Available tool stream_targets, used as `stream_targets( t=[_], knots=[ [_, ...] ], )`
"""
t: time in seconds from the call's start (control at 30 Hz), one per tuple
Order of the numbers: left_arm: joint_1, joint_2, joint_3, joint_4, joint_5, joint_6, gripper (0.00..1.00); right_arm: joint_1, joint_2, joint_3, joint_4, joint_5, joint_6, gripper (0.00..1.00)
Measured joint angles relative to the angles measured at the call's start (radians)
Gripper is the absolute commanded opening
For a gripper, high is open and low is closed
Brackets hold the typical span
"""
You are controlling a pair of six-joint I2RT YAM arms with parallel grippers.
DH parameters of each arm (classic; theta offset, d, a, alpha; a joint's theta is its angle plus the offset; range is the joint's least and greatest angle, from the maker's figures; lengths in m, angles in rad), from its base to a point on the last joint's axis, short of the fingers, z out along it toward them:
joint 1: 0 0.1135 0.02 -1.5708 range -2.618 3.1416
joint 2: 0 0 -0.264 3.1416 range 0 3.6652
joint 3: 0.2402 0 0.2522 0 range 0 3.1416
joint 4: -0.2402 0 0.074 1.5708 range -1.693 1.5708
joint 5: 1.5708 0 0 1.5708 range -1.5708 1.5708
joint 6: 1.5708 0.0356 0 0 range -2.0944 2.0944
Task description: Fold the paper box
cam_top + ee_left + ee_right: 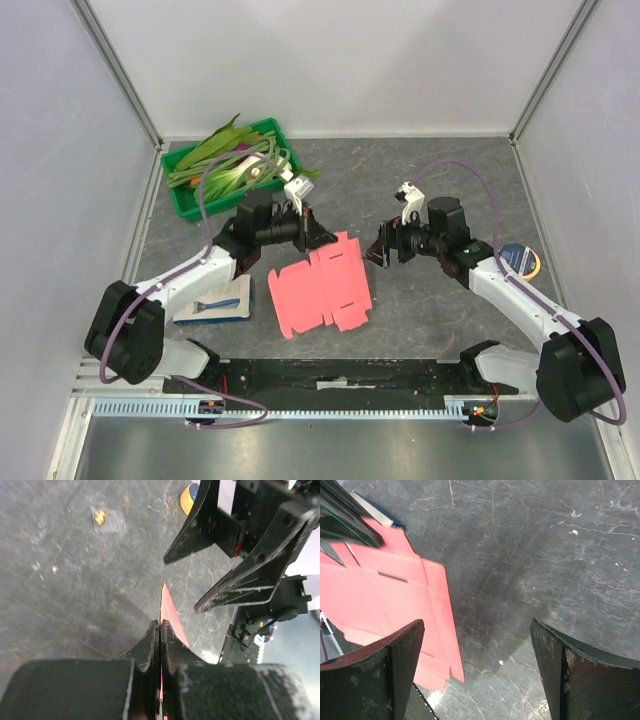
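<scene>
The pink-red paper box (320, 288) is held up unfolded over the dark table between the two arms. My left gripper (322, 240) is shut on its far edge, holding that edge high above the table. In the left wrist view the left gripper (160, 623) pinches the thin red paper box (170, 611) edge-on. My right gripper (376, 250) stands open just right of the box, touching nothing. In the right wrist view the right gripper (477, 625) spans bare table, with the paper box (395, 595) to the left beside its left finger (395, 670).
A green tray (186, 198) with long green leaves sits at the back left. A white-and-blue booklet (215, 305) lies left of the box beside the left arm. A round tape roll (520, 261) rests by the right arm. Walls close in the sides and back.
</scene>
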Motion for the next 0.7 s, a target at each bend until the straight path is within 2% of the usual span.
stream_targets(
  t=[0.03,0.17,0.2,0.37,0.4,0.53,0.57,0.63,0.67,0.7],
  knots=[
    [0.002,-0.007,-0.082,0.105,-0.001,-0.074,0.02,0.000,0.003,-0.008,0.011,-0.012,0.004,0.92],
    [0.002,-0.010,-0.237,0.319,-0.016,-0.222,0.02,0.000,0.018,-0.026,0.097,-0.082,0.027,0.80],
    [0.002,-0.010,-0.263,0.374,-0.018,-0.257,0.02,0.002,0.030,-0.033,0.130,-0.104,0.035,0.76],
    [0.002,0.012,-0.294,0.615,-0.017,-0.380,0.02,0.017,0.105,-0.048,0.200,-0.158,0.055,0.66],
    [0.004,0.018,-0.297,0.648,-0.017,-0.393,0.02,0.020,0.110,-0.052,0.209,-0.162,0.056,0.59],
    [0.008,0.037,-0.321,0.761,-0.021,-0.433,0.02,0.024,0.117,-0.065,0.259,-0.192,0.069,0.43],
    [0.008,0.040,-0.328,0.777,-0.024,-0.438,0.02,0.027,0.120,-0.070,0.277,-0.202,0.074,0.31],
    [0.011,0.041,-0.341,0.804,-0.032,-0.442,0.02,0.033,0.125,-0.084,0.300,-0.212,0.075,0.17],
    [0.013,0.041,-0.347,0.812,-0.037,-0.443,0.02,0.035,0.126,-0.093,0.309,-0.217,0.075,0.02],
    [0.013,0.042,-0.351,0.813,-0.045,-0.443,0.03,0.041,0.126,-0.103,0.318,-0.222,0.076,0.00]
  ],
)
